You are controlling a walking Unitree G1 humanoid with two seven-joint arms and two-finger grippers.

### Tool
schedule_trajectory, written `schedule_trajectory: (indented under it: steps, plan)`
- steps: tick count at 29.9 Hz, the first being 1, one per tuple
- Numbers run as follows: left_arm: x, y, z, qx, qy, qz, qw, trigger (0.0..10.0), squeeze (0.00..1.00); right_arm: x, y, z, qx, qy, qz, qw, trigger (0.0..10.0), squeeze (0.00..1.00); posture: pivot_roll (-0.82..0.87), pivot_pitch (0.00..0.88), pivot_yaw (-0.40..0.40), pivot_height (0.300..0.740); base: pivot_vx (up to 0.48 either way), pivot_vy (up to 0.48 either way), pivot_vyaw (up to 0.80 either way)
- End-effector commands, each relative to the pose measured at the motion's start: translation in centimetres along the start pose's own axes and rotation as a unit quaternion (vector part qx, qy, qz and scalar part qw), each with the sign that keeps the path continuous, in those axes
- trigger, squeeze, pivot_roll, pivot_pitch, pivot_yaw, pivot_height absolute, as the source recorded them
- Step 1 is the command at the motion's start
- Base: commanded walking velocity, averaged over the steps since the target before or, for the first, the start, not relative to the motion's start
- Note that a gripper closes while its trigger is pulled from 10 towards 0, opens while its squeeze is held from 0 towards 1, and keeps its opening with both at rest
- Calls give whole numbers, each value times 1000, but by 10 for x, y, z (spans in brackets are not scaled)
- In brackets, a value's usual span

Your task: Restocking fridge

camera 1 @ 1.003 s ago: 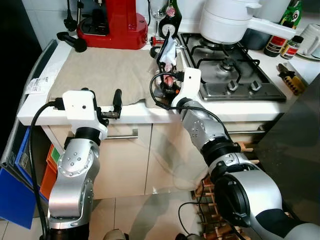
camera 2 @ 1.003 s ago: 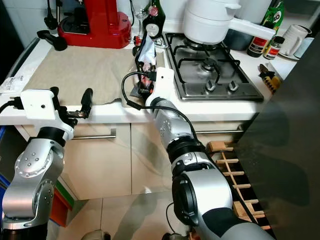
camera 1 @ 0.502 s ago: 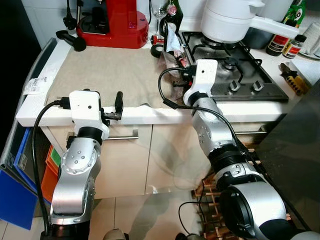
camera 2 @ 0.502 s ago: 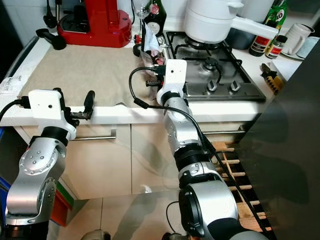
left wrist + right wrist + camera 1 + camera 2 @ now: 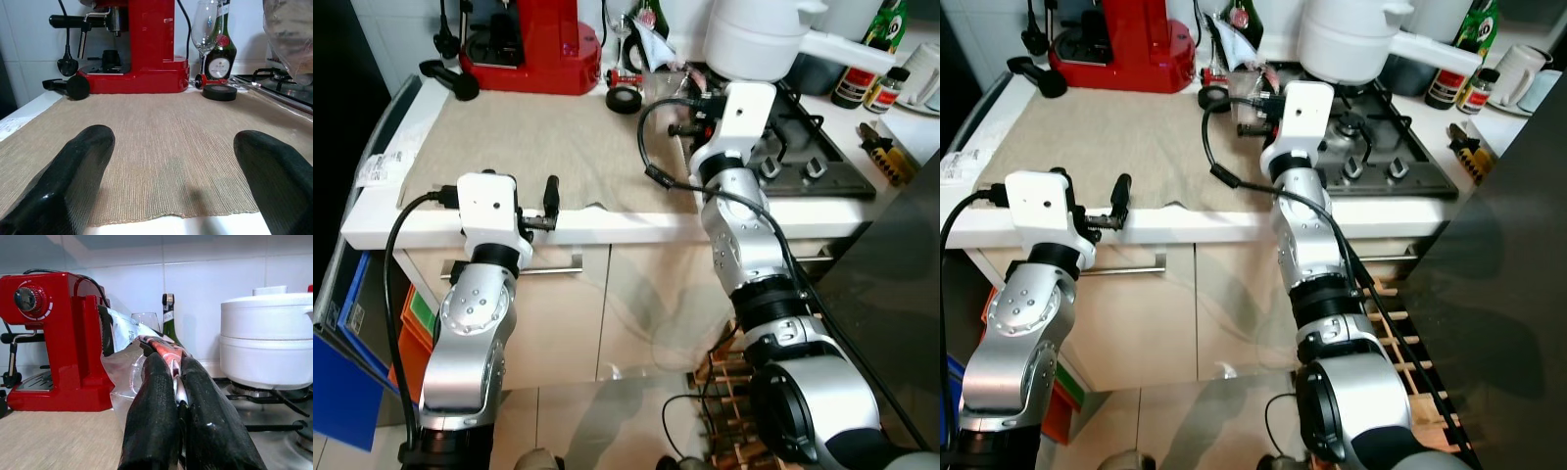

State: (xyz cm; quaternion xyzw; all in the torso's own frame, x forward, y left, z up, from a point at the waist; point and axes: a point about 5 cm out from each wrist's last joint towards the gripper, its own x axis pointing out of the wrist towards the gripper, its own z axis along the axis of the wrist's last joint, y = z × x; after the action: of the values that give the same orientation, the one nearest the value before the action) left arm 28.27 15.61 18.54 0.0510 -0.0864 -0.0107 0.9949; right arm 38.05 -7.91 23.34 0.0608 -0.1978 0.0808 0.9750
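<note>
Right gripper point(image 5: 178, 396) jaws clenched on plastic food bag point(image 5: 128, 360), held above the worktop point(image 5: 382, 211) far edge beside the hob point(image 5: 803, 162). Left gripper point(image 5: 166, 171) jaws released, at near edge over beige cloth point(image 5: 529, 147).

White-tiled wall point(image 5: 205, 264), pale cabinets point(image 5: 607, 304)

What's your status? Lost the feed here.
Right gripper shut on plastic food bag, lifted above counter beside hob. Left gripper open, idle over beige mat. White pot close behind bag.
</note>
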Motion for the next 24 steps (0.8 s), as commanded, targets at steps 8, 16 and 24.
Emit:
schedule_trajectory:
  steps: [8, 16, 24]
  plan:
    - [1, -7, -3, 14, -6, -14, 1000, 10000, 0, -6, -13, 22, -39, -77, -27, 996, 0, 0, 157, 17, -82, 740, 0, 0, 0]
    - [4, -11, -3, 7, -13, -21, 1000, 10000, 0, -18, -15, 10, -46, -59, -33, 997, 0, 0, 151, 10, -84, 740, 0, 0, 0]
    - [10, -16, -3, 15, -16, -24, 999, 10000, 0, -26, -16, 3, -51, -46, -33, 997, 0, 0, 142, 0, -84, 740, 0, 0, 0]
